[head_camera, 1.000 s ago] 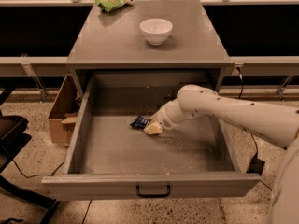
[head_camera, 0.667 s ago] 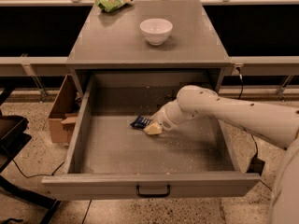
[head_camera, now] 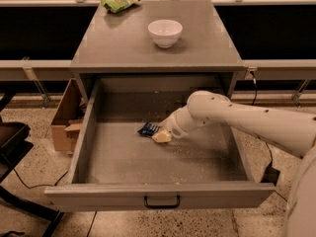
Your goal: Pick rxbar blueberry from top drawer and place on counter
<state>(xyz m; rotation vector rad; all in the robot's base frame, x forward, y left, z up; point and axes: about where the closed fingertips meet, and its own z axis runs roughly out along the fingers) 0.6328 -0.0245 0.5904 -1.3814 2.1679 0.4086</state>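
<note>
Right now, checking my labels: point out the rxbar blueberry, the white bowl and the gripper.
rxbar blueberry [head_camera: 147, 129], camera view, wrapper's visible left end.
white bowl [head_camera: 165, 33], camera view, outer wall.
gripper [head_camera: 161, 136], camera view, pale tip inside top drawer [head_camera: 118, 157].

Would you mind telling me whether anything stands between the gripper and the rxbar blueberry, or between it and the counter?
Nothing visible does. The gripper is against the rxbar blueberry in the top drawer, and the counter has bare space beside the white bowl.
</note>
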